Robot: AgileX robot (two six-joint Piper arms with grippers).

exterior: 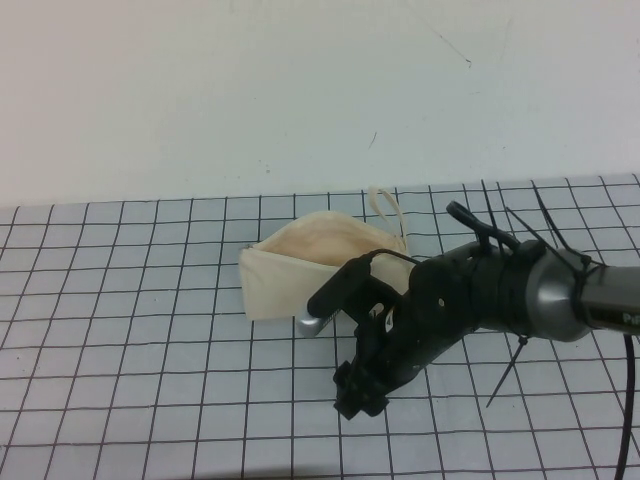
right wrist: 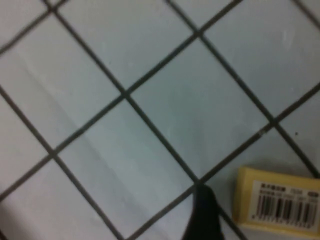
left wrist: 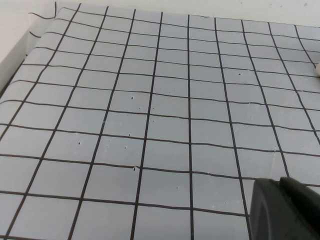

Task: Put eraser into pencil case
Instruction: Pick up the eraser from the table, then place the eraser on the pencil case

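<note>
Here the right gripper [exterior: 340, 350] hangs low over the grid mat [exterior: 150, 330], near side of the pencil case [exterior: 300, 270], finger spread indeterminable; eraser [right wrist: 277, 200] lies flat beside a fingertip [right wrist: 202, 215] — centre before closing; left gripper [left wrist: 285, 210] parked, state indeterminable.

High view: raised, robot's side, angled down over gridded tabletop [exterior: 120, 330] toward back wall, mid distance. Left wrist view: low, oblique across bare grid, left hand [left wrist: 285, 210] at the edge. Right wrist view: very close, straight down, eraser [right wrist: 280, 200] just beside right hand [right wrist: 202, 215]. All share the grid.
</note>
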